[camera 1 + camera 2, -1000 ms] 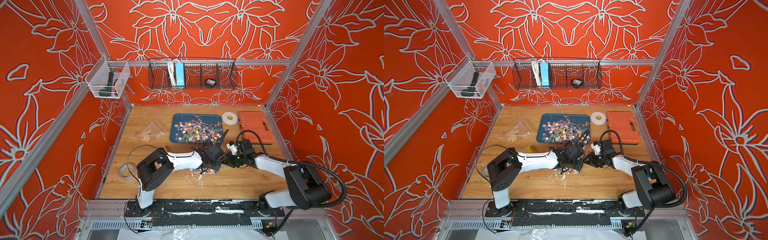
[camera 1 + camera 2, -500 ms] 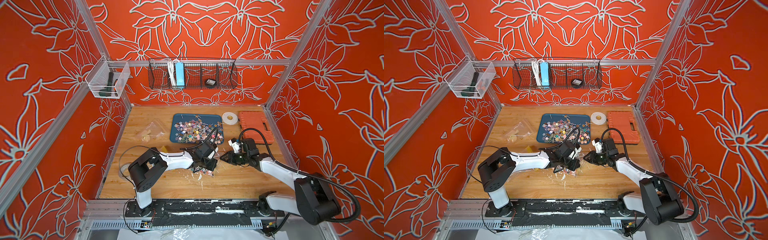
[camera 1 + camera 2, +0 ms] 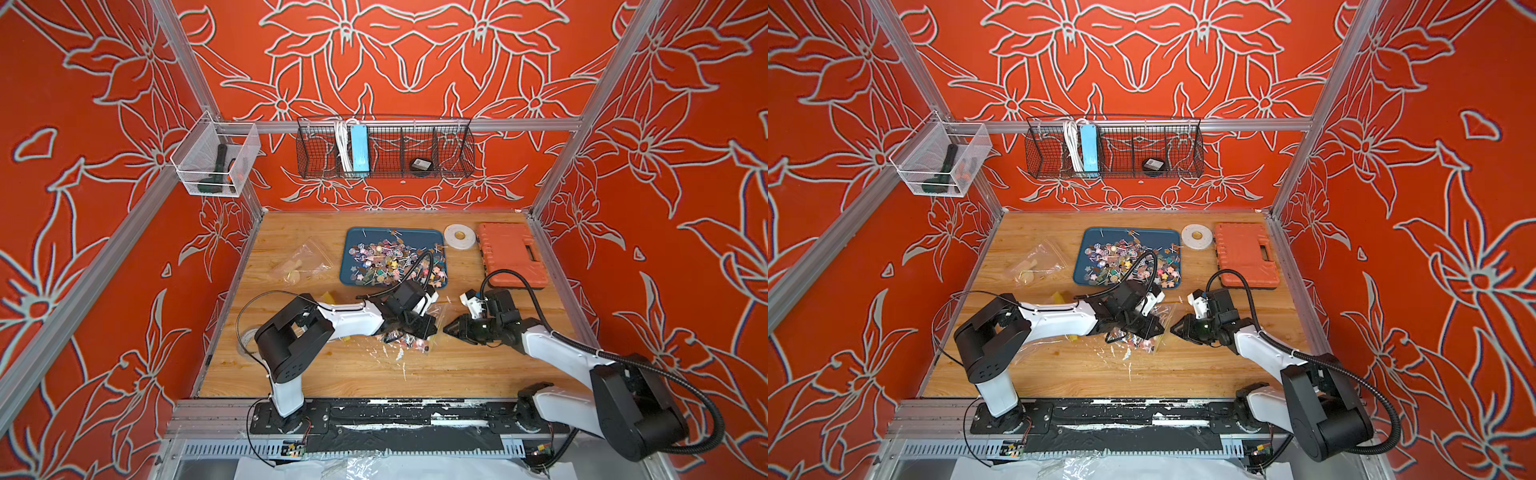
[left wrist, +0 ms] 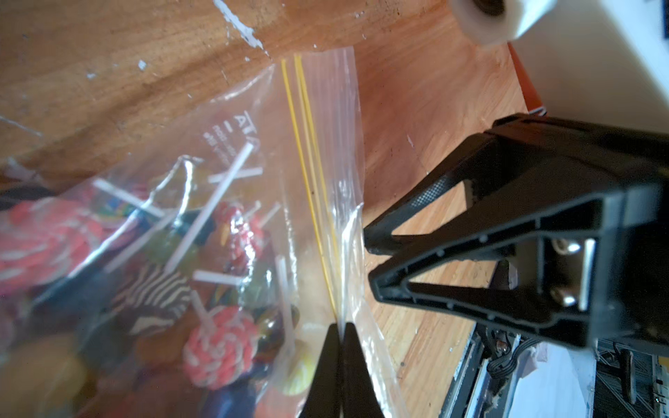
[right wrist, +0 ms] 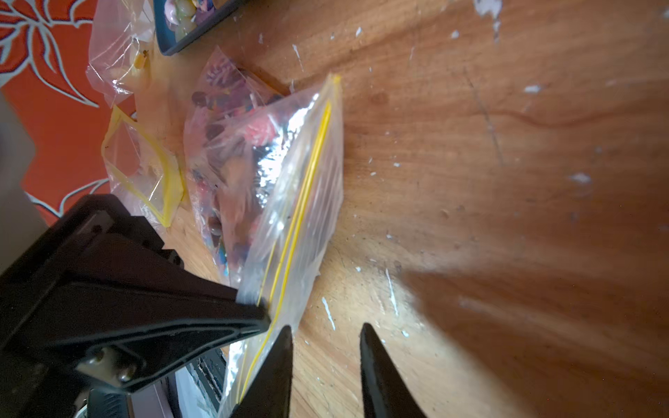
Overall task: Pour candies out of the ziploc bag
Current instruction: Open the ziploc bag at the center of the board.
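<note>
The clear ziploc bag (image 3: 409, 337) (image 3: 1144, 340) lies on the wooden table in front of the blue tray (image 3: 348, 249), with candies (image 4: 217, 340) still inside. My left gripper (image 4: 340, 325) (image 3: 430, 328) is shut on the bag's top edge (image 4: 325, 163), by the yellow zip lines. My right gripper (image 5: 325, 327) (image 3: 446, 328) is open just beside that edge, with only bare wood between its fingers. One fingertip (image 5: 286, 336) sits close to the plastic. More candies (image 3: 395, 262) are heaped on the tray.
An empty clear bag (image 3: 303, 264) and a small yellow-edged bag (image 5: 144, 170) lie to the left. A white tape roll (image 3: 459, 237) and an orange case (image 3: 511, 253) sit at the back right. Another tape roll (image 3: 249, 336) lies by the left arm's base.
The left gripper has shifted a little to the left, and the right one a little to the right and toward the table's front. The right arm's elbow has swung outward to the right.
</note>
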